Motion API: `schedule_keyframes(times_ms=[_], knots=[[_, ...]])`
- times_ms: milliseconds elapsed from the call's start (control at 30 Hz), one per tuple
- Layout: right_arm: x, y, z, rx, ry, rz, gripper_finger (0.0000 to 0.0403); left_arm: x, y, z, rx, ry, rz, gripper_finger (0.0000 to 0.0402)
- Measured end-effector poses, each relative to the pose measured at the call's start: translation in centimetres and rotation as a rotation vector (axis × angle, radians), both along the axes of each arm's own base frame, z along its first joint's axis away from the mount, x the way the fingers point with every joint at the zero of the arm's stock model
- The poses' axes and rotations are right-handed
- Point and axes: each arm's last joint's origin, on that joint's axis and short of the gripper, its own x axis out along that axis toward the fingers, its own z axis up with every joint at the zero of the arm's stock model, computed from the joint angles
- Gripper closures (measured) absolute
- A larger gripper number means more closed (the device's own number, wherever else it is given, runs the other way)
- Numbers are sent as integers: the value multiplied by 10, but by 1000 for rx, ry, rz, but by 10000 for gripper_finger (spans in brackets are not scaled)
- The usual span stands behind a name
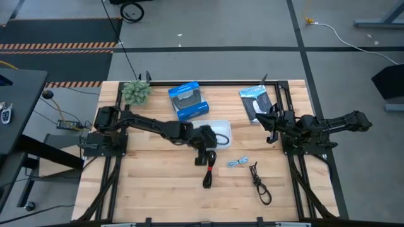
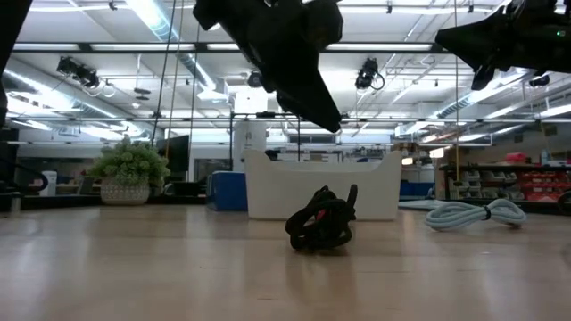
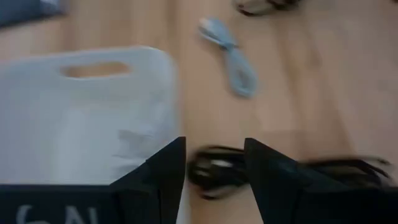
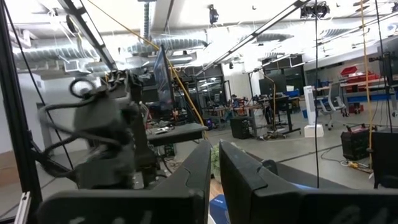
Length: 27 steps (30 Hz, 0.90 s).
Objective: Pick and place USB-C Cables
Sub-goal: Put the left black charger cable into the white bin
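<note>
- Workshop floor with grey concrete and striped hazard tape surrounds a wooden bench (image 1: 158, 189) framed by dark rails.
- Both dark arms reach over the bench; the right arm waits folded near the right edge, its right tool (image 4: 212, 163) raised toward the room with fingers almost together and nothing between them.
- White bin (image 1: 221, 129) sits mid-bench, with a blue box (image 1: 188, 99) and a small plant (image 1: 136, 92) behind it, and a black-and-white packet (image 1: 255, 101) toward the right.
- Left tool (image 3: 214, 168) hangs just beside the bin's front, fingers parted at a moderate gap, gripping nothing.
- Black cable (image 1: 208, 176) lies below it, between the fingers in the left wrist view; they do not touch it.
- Light blue-grey cable (image 1: 237, 163) lies near, to the right; the dark cable (image 1: 260, 183) lies further right.
- Judged step: lining up on the black cable for a pick.
- Next move calls for descending straight, straddling the bundle, then closing.
</note>
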Motion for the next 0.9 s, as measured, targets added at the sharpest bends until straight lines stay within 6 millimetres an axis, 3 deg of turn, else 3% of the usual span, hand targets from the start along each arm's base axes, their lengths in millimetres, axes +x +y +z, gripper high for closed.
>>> schedule_keyframes(times_ms=[100,267,600,900], knots=[[0,0,0,0,0,0,364,-4,-23,-1,0,9,-59,234],[0,0,0,0,-1,0,364,-6,-51,-6,-68,19,32,223],[0,0,0,0,-1,0,364,-6,-76,-30,-154,39,349,216],[0,0,0,0,0,0,364,5,-94,-21,-209,-18,591,216]])
